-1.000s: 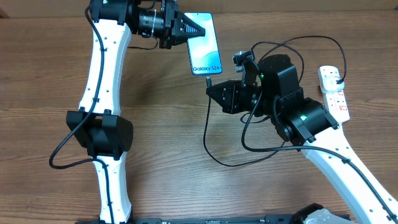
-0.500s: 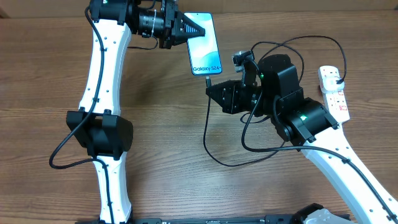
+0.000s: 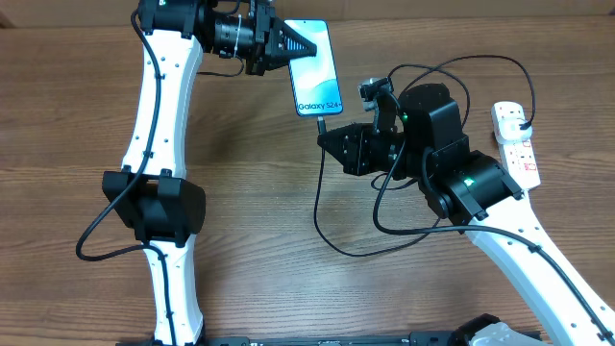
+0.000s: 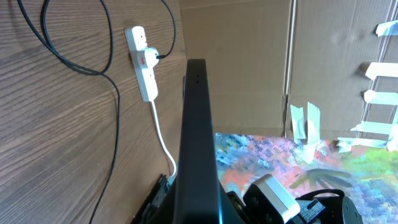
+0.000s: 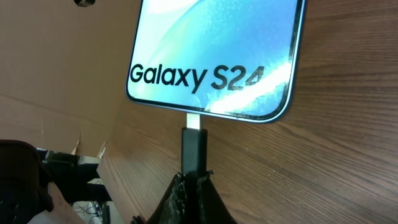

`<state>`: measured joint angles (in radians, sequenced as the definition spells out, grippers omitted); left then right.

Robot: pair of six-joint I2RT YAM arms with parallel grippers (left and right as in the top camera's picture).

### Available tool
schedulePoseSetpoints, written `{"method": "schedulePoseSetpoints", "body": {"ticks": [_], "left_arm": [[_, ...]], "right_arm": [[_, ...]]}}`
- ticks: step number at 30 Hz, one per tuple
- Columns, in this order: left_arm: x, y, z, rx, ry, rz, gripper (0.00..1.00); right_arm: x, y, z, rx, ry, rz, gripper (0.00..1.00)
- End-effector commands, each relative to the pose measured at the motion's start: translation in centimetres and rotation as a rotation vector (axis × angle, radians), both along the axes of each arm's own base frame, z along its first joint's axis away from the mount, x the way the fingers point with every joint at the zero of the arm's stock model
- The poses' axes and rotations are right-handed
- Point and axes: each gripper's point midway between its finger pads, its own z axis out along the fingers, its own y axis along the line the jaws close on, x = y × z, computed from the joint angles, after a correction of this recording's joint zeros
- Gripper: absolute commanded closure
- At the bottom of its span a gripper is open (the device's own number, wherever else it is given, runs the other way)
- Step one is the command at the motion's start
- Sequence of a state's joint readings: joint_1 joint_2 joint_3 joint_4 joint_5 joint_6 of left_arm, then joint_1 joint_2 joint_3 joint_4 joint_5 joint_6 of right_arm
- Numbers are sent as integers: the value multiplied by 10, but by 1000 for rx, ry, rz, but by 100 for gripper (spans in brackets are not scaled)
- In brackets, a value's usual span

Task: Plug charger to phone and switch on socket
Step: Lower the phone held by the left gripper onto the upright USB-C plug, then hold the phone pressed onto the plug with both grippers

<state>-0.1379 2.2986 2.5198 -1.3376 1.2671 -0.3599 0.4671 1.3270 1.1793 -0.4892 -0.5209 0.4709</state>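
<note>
We clamp the slick phone edgewise in our left jaws, the right jaws pinching the limp charger by its stiff tip.

From the right wrist, the far end of the phone runs off the top edge, and glare washes out whatever follows "S24"; the charger tip meets the phone's near edge just ahead of the right gripper, though how deep it sits seems impossible to judge; the fingers are cut off by the bottom edge. From the left wrist the phone shows edge-on, its screen hidden and its near end lost below the frame; the socket far ahead is too small to read its switches. Overhead, the left gripper covers the phone edge it clasps; the cable vanishes beneath the right arm.
</note>
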Motion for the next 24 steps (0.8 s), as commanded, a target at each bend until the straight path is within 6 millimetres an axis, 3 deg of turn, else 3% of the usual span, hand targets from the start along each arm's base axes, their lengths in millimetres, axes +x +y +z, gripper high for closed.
{"method": "schedulePoseSetpoints", "body": {"ticks": [1, 24], "left_arm": [[-3, -1, 10, -30, -46, -21, 96], [-3, -1, 10, -31, -60, -25, 96]], "right_arm": [[0, 3, 3, 13, -9, 8, 96], [2, 3, 5, 16, -21, 4, 96]]}}
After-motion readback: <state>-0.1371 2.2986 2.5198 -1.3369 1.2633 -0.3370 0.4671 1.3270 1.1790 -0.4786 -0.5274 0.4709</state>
